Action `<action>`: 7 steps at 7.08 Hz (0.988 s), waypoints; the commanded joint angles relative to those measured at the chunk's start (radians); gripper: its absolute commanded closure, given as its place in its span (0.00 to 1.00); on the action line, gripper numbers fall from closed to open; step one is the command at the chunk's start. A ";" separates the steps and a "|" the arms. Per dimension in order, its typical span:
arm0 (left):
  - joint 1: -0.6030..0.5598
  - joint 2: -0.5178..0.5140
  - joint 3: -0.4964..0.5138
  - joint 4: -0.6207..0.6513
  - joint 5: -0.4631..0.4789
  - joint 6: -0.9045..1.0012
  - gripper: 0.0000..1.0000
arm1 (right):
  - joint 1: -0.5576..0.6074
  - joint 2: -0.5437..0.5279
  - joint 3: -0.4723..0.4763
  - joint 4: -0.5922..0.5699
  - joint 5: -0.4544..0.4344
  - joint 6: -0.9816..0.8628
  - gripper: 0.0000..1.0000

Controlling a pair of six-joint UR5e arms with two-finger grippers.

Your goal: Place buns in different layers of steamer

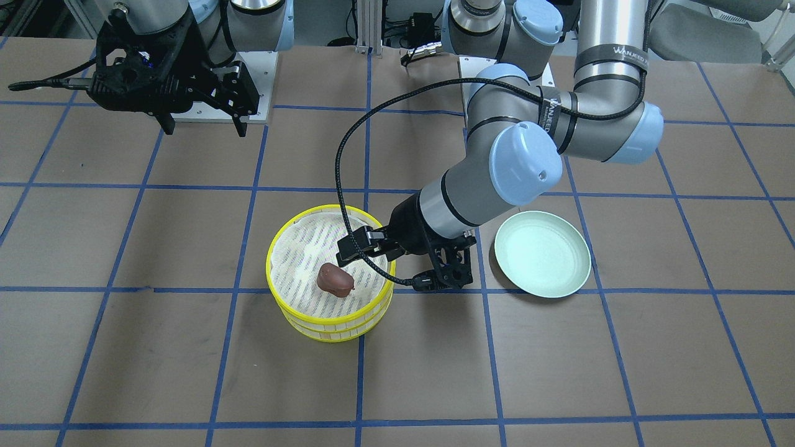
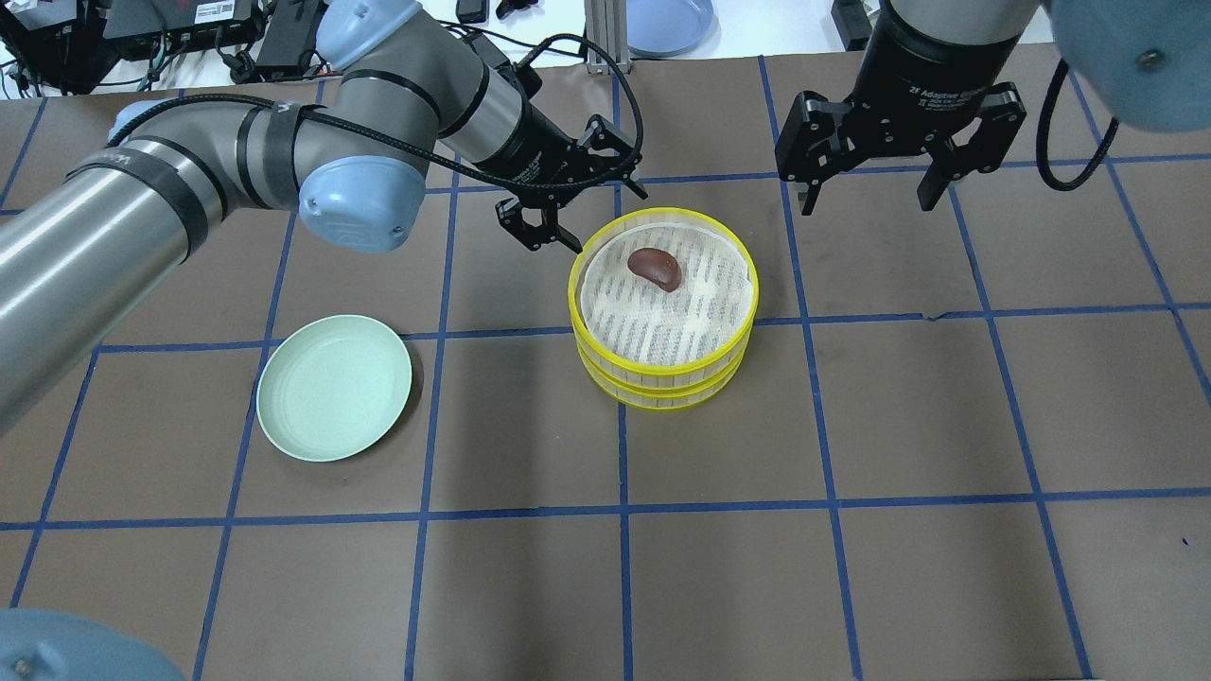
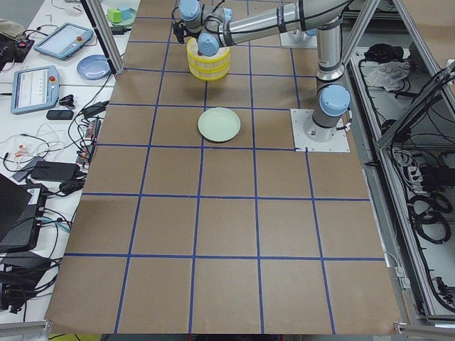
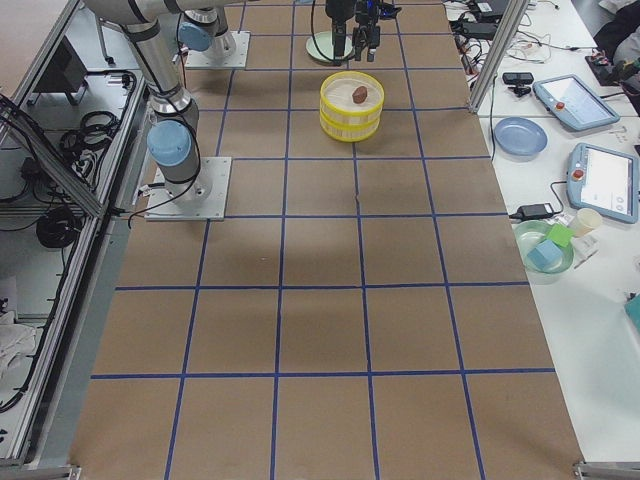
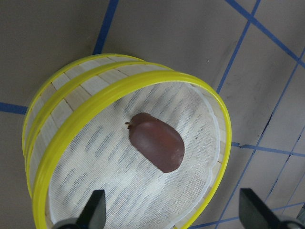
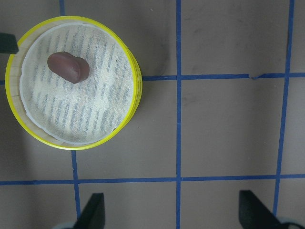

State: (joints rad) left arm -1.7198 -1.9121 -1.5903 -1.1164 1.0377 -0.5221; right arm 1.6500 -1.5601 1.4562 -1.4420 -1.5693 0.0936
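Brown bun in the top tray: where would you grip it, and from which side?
Across its short width at the middle, coming straight down. The bun is elongated and lies flat on the mesh, and the raised yellow rim of the top tray would probably block a sideways approach.

We see a brown table [image 2: 851, 586] gridded with blue tape [image 2: 626, 567]; a white bench [image 4: 610, 320] at its end carries what appear to be tablets [image 4: 603, 180].
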 commanded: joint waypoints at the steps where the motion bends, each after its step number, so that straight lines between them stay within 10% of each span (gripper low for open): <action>1: 0.035 0.065 0.013 -0.090 0.213 0.128 0.01 | -0.001 0.000 0.000 0.000 0.000 0.000 0.00; 7: 0.310 0.281 0.018 -0.428 0.564 0.709 0.00 | 0.001 0.000 0.001 -0.001 0.000 -0.002 0.00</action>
State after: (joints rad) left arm -1.4523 -1.6660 -1.5718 -1.4862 1.5706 0.0928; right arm 1.6502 -1.5600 1.4573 -1.4426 -1.5693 0.0920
